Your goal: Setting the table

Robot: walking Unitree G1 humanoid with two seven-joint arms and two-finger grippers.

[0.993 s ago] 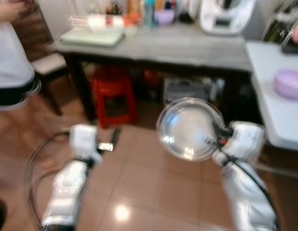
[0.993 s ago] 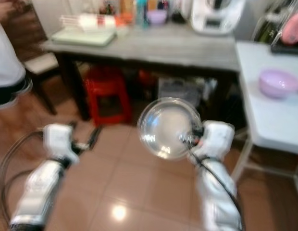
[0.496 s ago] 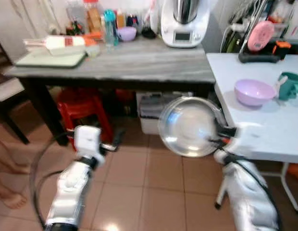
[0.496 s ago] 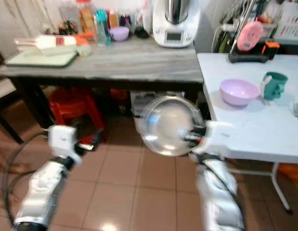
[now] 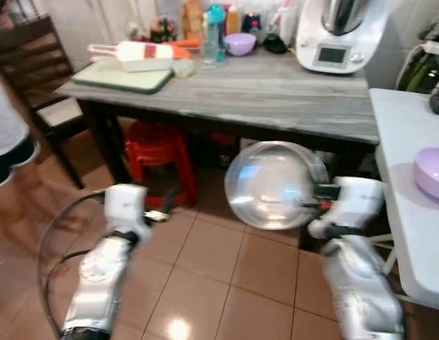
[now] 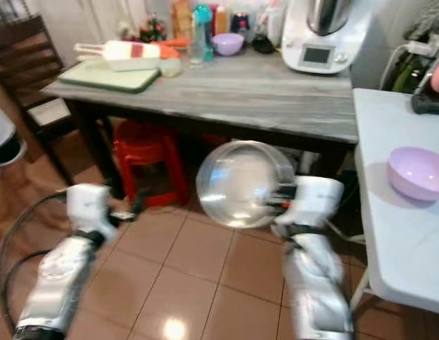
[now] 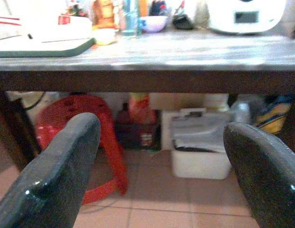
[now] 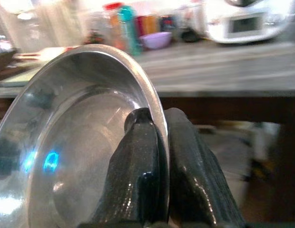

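- The metal bowl (image 5: 275, 185) is round, shiny and silver, with a thin rim. It looks smooth like a mirror.
- My right hand (image 8: 159, 142) pinches the bowl's rim, one black finger inside and one outside. The bowl sticks out to the left of this hand, in the middle of the frame, standing on its edge.
- My right fingers (image 8: 138, 166) look dark and a bit bumpy.
- My left hand (image 7: 157, 156) is spread wide and holds nothing. It sits at the lower left of the frame, above the brown tile floor (image 5: 205, 276).
- The long surface (image 5: 276, 92) at the top of the frame is grey with streaks, on dark legs.
- On it are a flat green tray (image 5: 124, 76), some bottles (image 5: 214, 25), a small purple bowl (image 5: 240, 44) and a white kitchen machine (image 5: 338, 32).
- A red plastic stool (image 5: 157, 152) stands under it.
- A white surface (image 6: 396, 205) is at the right edge, with a purple bowl (image 6: 416, 172) on it. I cannot tell if anything is inside.
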